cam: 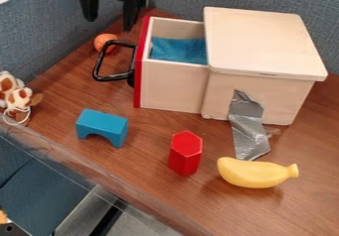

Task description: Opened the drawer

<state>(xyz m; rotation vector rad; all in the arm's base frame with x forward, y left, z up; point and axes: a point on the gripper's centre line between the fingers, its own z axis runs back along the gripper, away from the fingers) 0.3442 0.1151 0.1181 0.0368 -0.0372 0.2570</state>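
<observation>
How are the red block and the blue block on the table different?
The red block is a six-sided column, while the blue block is a rectangle with an arch cut from its underside. The red block stands taller than it is wide; the blue block is wider than it is tall. Both sit on the table in front of the drawer box.

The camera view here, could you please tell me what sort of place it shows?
Probably a robot test bench in a lab or office: a black robot hand hangs over the tabletop, a wooden drawer box has silver tape on it, and fabric-covered panels stand behind.
</observation>
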